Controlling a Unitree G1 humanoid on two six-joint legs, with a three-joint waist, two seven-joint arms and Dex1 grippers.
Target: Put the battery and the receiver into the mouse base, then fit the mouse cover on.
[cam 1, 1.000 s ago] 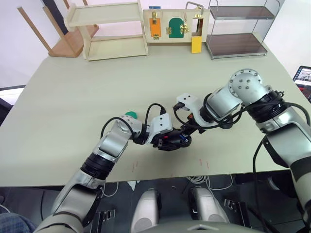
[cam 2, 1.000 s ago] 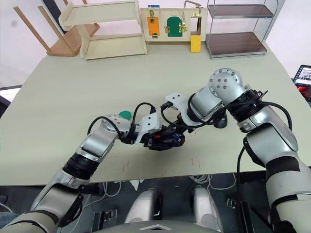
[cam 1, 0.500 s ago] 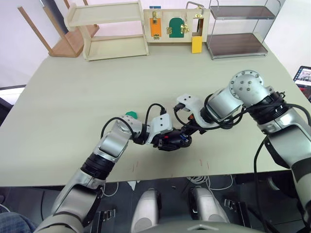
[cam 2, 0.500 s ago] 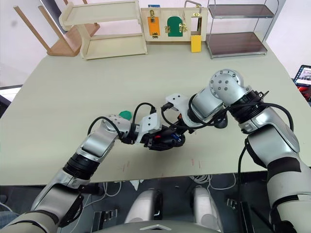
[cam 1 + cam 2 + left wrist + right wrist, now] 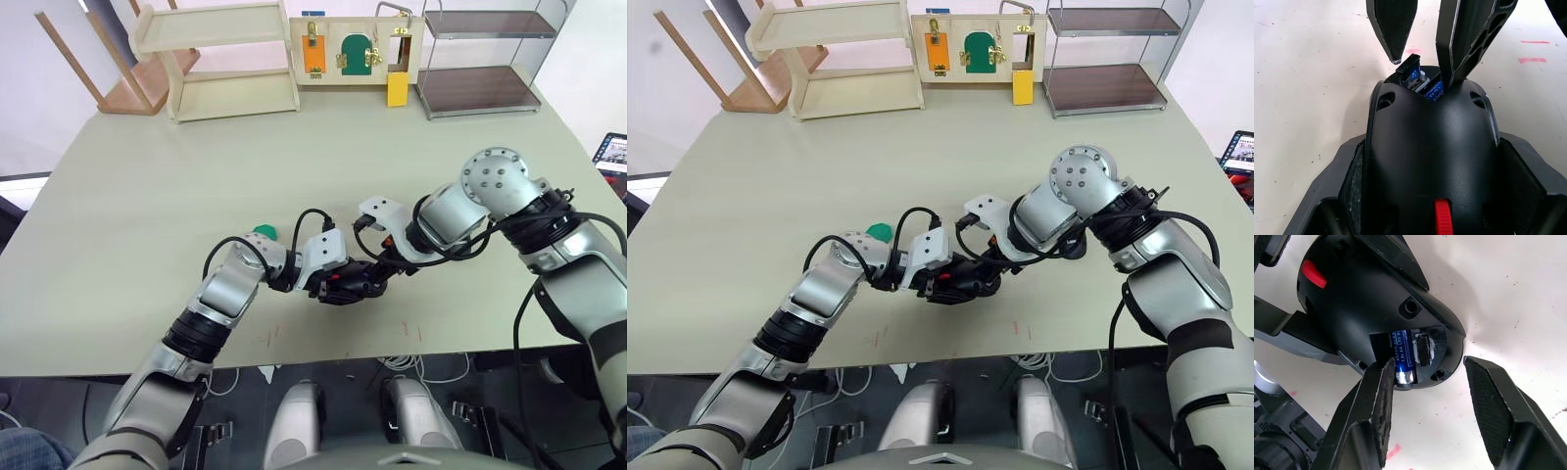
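The mouse base is largely covered in the head views by the two pincers meeting over it, near the front edge of the table, roughly at its middle. The mouse cover is mostly hidden behind the right arm, so only a dark edge of it can be made out on the table. A green disc is half hidden behind the left forearm.

On the battery, which lies in the open hollow at the rear of the mouse base, white print is seen on the blue wrap; "1.5V AA" can be partly read, the rest is too small. Just beside it the receiver is seated in its own slot.

The left pincer is closed on the mouse base, whose sides are gripped between the two fingers, with the red wheel toward the wrist. The right pincer is held open, its fingers spread either side of the rear end of the base; one finger stands close against the battery end, though contact cannot be made out, and the other is apart.
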